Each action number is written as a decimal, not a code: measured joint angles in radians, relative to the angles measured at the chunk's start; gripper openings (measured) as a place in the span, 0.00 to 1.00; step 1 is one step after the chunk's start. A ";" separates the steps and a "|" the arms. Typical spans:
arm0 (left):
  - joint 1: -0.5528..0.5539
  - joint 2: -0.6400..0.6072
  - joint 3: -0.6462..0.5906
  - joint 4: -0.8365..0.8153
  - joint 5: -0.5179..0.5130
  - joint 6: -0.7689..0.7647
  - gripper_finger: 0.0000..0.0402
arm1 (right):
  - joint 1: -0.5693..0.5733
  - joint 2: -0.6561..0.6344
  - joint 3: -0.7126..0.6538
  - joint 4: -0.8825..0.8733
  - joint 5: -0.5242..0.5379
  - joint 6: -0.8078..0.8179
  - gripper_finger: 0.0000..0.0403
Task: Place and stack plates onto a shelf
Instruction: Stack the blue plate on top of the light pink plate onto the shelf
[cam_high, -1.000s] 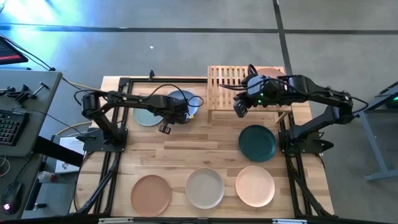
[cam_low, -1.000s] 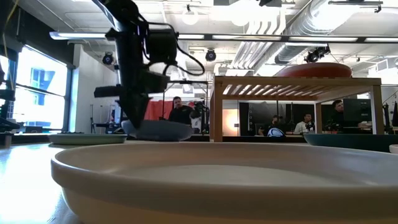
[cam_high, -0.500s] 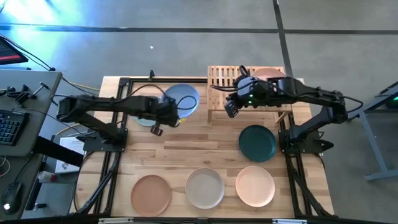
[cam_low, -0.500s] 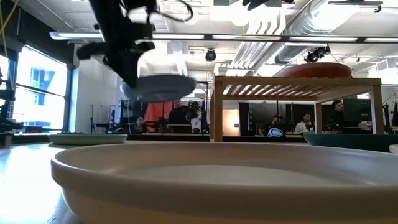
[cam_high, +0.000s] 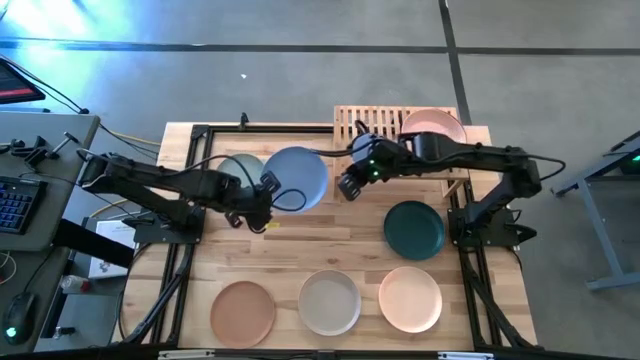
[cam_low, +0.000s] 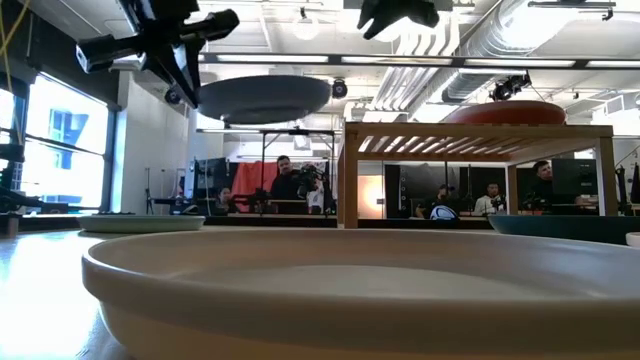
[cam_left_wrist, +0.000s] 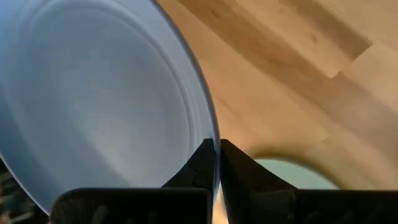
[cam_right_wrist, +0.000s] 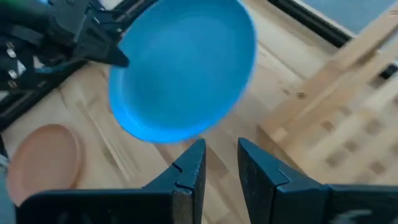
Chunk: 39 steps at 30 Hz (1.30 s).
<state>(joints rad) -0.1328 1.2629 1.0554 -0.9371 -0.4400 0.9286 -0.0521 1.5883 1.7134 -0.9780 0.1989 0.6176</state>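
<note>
High view has the left end effector (cam_high: 264, 197) pinching the blue plate (cam_high: 297, 178) by its rim, lifted off the table (cam_high: 330, 245) left of the shelf (cam_high: 375, 125). Right end effector (cam_high: 347, 187) hovers beside it, fingers spread, empty.

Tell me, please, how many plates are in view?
7: blue held up by the left arm, mint beneath it, pink on the shelf, teal, terracotta, grey-white, peach. More may be hidden.

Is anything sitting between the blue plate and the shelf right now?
Only the right end effector, open, hovering between the blue plate, which the left end effector holds aloft by its rim, and the bamboo shelf.
</note>
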 joint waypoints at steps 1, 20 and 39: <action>-0.002 0.000 0.000 -0.001 -0.013 0.021 0.00 | 0.000 0.007 0.000 0.010 -0.007 0.003 0.18; -0.006 0.000 0.000 0.008 -0.127 0.121 0.00 | -0.051 0.099 0.000 0.026 0.029 -0.058 0.18; -0.006 0.000 0.000 0.007 -0.131 0.111 0.00 | -0.140 0.099 0.000 0.122 -0.034 -0.197 0.18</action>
<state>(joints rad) -0.1390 1.2629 1.0557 -0.9299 -0.5712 1.0394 -0.1918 1.6878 1.7134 -0.8555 0.1651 0.4206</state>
